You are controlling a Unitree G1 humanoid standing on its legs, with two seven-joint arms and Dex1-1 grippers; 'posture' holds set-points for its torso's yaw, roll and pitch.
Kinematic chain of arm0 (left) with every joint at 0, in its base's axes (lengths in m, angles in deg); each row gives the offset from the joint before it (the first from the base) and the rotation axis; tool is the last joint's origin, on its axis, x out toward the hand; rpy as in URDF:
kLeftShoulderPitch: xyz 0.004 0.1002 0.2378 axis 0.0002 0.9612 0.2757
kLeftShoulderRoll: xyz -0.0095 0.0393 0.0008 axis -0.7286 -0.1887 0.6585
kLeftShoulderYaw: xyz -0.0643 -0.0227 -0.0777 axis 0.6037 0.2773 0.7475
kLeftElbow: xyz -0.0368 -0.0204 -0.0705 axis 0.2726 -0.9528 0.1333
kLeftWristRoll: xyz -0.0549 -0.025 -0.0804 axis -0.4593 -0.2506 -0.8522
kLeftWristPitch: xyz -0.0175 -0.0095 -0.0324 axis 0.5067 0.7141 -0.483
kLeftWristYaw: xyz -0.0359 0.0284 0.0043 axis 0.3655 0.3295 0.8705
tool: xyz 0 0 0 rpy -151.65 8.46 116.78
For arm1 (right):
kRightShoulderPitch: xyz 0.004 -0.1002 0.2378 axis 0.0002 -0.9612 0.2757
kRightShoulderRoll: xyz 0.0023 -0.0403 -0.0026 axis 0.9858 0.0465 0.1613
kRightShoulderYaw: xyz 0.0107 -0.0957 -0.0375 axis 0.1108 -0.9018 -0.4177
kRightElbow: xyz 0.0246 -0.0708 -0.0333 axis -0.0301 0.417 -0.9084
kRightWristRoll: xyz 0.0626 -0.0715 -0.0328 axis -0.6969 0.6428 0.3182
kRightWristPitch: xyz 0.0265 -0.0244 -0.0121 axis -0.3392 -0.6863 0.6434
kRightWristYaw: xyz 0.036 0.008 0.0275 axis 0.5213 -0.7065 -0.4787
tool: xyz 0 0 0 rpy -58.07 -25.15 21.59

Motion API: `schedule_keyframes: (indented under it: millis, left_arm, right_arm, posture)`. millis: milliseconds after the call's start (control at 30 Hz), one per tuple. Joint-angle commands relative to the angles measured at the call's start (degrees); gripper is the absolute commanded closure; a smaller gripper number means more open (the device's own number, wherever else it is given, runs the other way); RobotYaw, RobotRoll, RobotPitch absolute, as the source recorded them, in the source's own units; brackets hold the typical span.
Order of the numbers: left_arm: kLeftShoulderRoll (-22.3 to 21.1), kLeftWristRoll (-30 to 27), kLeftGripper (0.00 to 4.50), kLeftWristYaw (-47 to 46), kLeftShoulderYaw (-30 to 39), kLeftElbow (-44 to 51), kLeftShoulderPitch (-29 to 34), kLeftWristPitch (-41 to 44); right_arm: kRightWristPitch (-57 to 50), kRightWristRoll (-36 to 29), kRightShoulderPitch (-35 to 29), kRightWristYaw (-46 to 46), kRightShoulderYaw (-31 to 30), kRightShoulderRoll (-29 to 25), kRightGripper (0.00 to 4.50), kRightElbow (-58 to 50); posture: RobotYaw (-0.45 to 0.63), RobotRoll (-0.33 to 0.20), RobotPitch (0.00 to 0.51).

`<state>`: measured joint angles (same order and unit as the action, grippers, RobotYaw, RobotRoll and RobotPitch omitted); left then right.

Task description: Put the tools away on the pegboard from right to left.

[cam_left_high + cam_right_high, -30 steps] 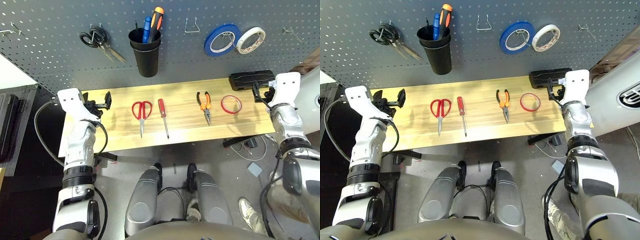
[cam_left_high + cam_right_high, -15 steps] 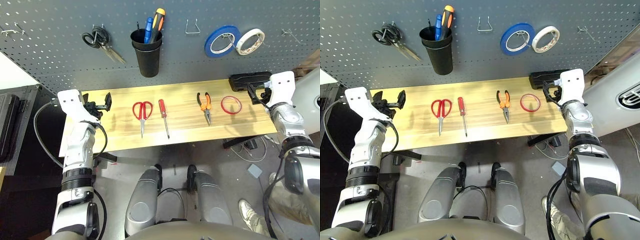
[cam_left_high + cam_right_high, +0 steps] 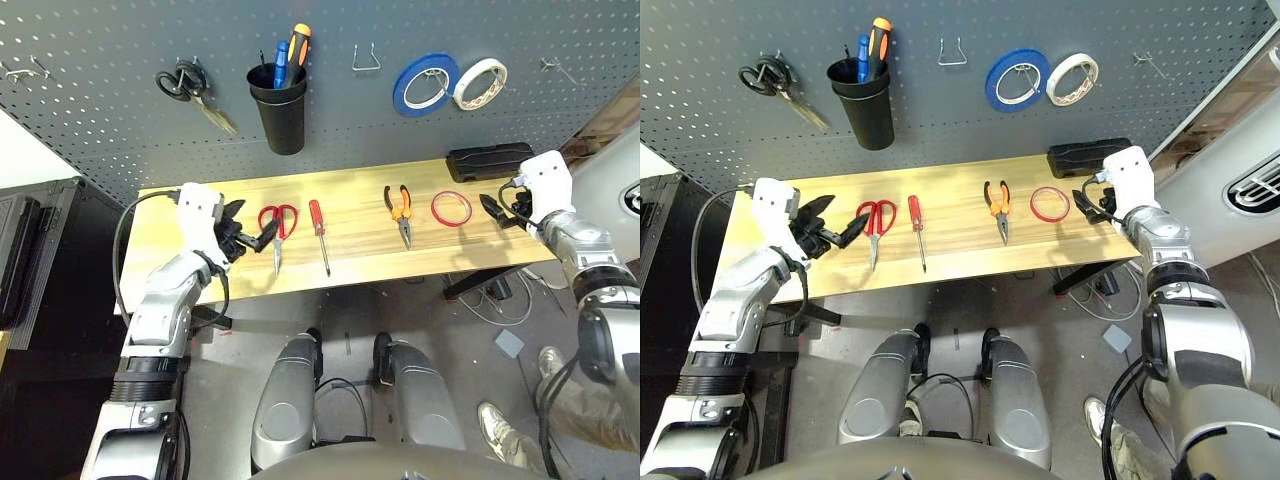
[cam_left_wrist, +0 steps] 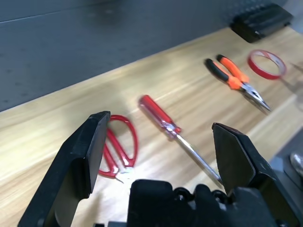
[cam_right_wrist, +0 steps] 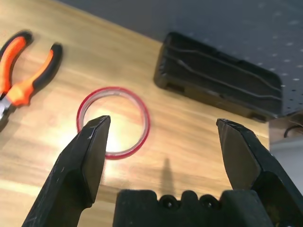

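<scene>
**Both arms closing in, tape ring first in line**

While nothing is yet lifted from the table (image 3: 360, 262), much has shifted over the last second. Left gripper (image 3: 250, 235), jaws spread and empty, now swung in just beside the red-handled scissors (image 3: 279, 222). Right gripper (image 3: 496, 208), also wide and empty, now tipped toward the thin red tape ring (image 5: 114, 121). Slim red-handled screwdriver (image 3: 318, 231) and orange-and-black pliers (image 3: 401, 207) untouched between. Pegboard (image 3: 120, 90) awaiting all four; by the right-to-left order, probably ring first.

Wooden counter (image 3: 360, 255) bearing a black case (image 3: 490, 160) at its right end; black-handled scissors (image 3: 185, 85), blue tape roll (image 3: 425, 82) and white tape roll (image 3: 480, 83) hang above.
</scene>
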<state>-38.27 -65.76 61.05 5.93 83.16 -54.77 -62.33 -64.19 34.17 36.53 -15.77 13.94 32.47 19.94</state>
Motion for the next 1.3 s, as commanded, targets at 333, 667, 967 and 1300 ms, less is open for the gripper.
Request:
schedule_keyframes:
  millis: [333, 667, 967, 1300]
  left_arm:
    - [-5.51, 0.78, 0.01, 3.4, -3.49, 6.12, 1.56, 7.48]
    - [-7.48, -0.16, 0.01, 3.21, -3.47, 11.23, 2.51, 12.34]
    - [-8.1, -0.61, 0.01, 2.7, -3.07, 14.42, 3.18, 15.66]
    - [-7.89, -0.51, 0.0, 2.1, -3.07, 15.51, 2.66, 17.7]
  right_arm:
    - [-4.83, 5.29, 3.77, -0.65, -5.17, 3.47, 0.0, 3.09]
    - [-8.78, 7.46, 3.73, 0.47, -6.85, 6.31, 0.0, 4.22]
    - [-15.45, 7.93, 2.0, 1.22, -6.74, 8.03, 0.0, 4.99]
    - [-18.0, 7.55, 1.14, 2.54, -6.29, 8.14, 1.63, 4.61]
  posture:
    - [0.3, 0.0, 0.342]
    - [0.34, 0.0, 0.372]
    - [0.36, 0.0, 0.377]
    - [0.37, 0.0, 0.373]
